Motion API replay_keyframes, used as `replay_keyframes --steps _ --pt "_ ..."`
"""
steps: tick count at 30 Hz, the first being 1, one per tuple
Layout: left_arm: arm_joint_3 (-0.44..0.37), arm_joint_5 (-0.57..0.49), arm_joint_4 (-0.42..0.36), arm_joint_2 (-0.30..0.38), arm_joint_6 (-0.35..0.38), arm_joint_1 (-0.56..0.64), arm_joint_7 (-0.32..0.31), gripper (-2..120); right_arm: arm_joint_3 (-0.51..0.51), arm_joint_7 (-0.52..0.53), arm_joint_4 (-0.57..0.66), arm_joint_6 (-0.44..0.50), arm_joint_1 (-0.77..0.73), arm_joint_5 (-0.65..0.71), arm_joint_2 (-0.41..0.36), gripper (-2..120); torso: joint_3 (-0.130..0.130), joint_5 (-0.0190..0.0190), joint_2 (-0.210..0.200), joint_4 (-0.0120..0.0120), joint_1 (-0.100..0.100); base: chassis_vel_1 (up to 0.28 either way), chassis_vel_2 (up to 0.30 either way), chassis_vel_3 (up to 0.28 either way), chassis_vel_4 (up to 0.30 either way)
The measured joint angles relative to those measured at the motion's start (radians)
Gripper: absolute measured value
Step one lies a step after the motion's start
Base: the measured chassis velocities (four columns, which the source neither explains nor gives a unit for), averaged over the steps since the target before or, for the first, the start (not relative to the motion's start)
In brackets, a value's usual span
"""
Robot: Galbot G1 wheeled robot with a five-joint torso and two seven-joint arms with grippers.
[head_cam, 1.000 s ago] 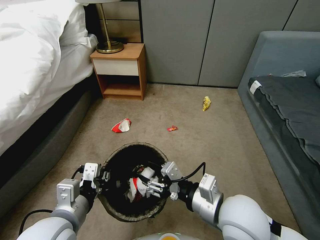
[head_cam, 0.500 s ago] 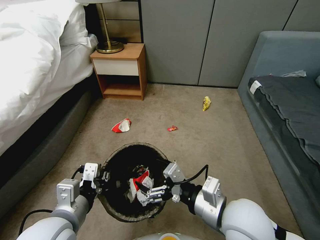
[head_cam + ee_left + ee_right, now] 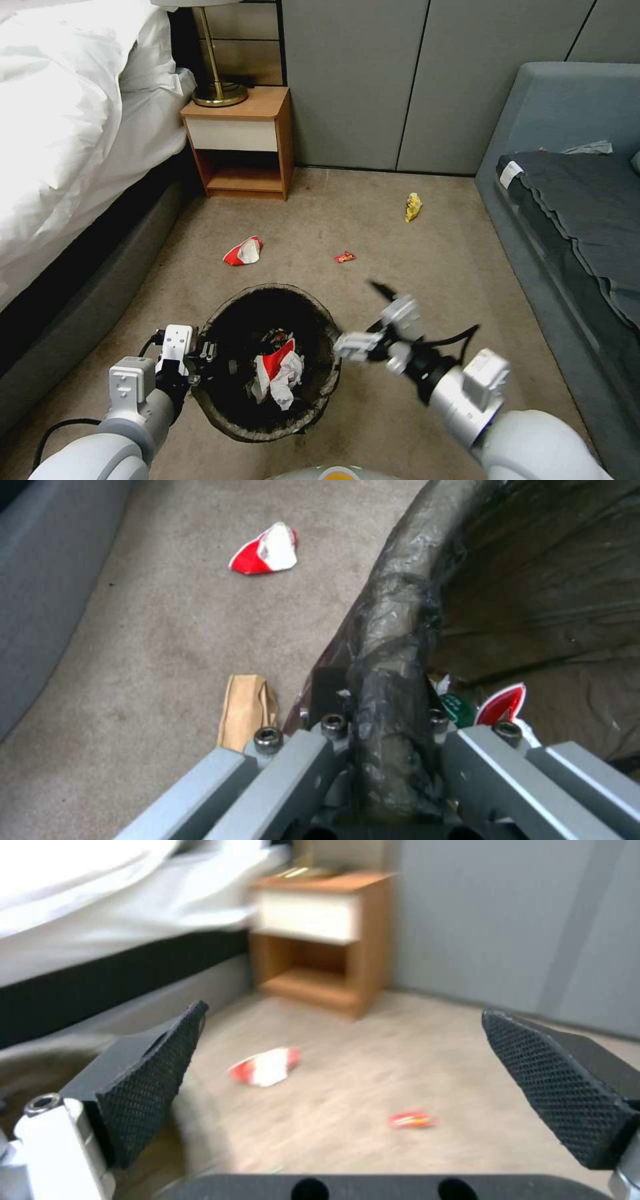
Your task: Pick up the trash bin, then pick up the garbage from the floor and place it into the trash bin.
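Left gripper (image 3: 212, 352) is clamping the trash bin (image 3: 267, 427) at the rim's 9 o'clock edge, fingers pinching the bag-covered lip from both sides; the left wrist view is showing the dark liner (image 3: 393, 645) squeezed between the two grey fingers (image 3: 293, 775).

Bin is sitting low-centre in the head view, a red-and-white wrapper with white tissue (image 3: 277, 373) lying inside it.

Right gripper (image 3: 363, 313) is hanging just outside the rim at about 3 o'clock, fingers spread wide and holding nothing; the black mesh pads (image 3: 150, 1075) are standing well apart in the right wrist view.

Garbage lying on the carpet (image 3: 413, 280):
- red-and-white wrapper (image 3: 243, 251), at 11 o'clock from the bin
- small red wrapper (image 3: 345, 257), at 1 o'clock
- yellow wrapper (image 3: 413, 206), farther out at 1 o'clock, near the wall

A tan paper piece (image 3: 248, 711) is lying on the floor just beside the bin.
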Motion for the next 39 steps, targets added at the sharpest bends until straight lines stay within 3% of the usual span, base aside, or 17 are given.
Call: replay_keyframes --steps 5,10,16,21,39 --pt "-0.003 -0.003 0.000 -0.003 0.000 -0.002 0.000 1 0.103 0.012 0.000 0.082 -0.099 -0.163 0.112 100 0.000 -0.0001 0.000 -0.0005 0.000 0.000 0.000 0.000 0.000" --pt "-0.016 -0.003 0.000 -0.019 0.000 0.007 0.000 1 0.115 0.047 0.000 0.093 -0.153 -0.188 0.215 100 0.000 -0.0001 0.000 0.0000 0.000 0.000 0.000 0.000 0.000" --pt "-0.024 -0.002 0.000 -0.028 0.000 0.008 -0.001 1 0.168 0.038 -0.007 0.131 -0.178 -0.247 0.284 100 0.000 -0.0002 0.000 0.0000 0.000 0.000 0.000 0.000 0.000" --pt "-0.037 0.004 0.000 -0.029 0.000 0.008 -0.004 1 0.234 -0.004 -0.017 0.138 -0.202 -0.246 0.313 100 0.000 0.0000 0.000 -0.0001 0.000 0.000 0.000 0.000 0.000" --pt "-0.033 0.005 0.000 -0.051 0.000 -0.005 -0.008 1 0.243 -0.006 -0.040 0.158 -0.232 -0.268 0.358 100 0.000 0.0000 0.000 -0.0001 0.000 -0.033 0.036 0.032 -0.030"
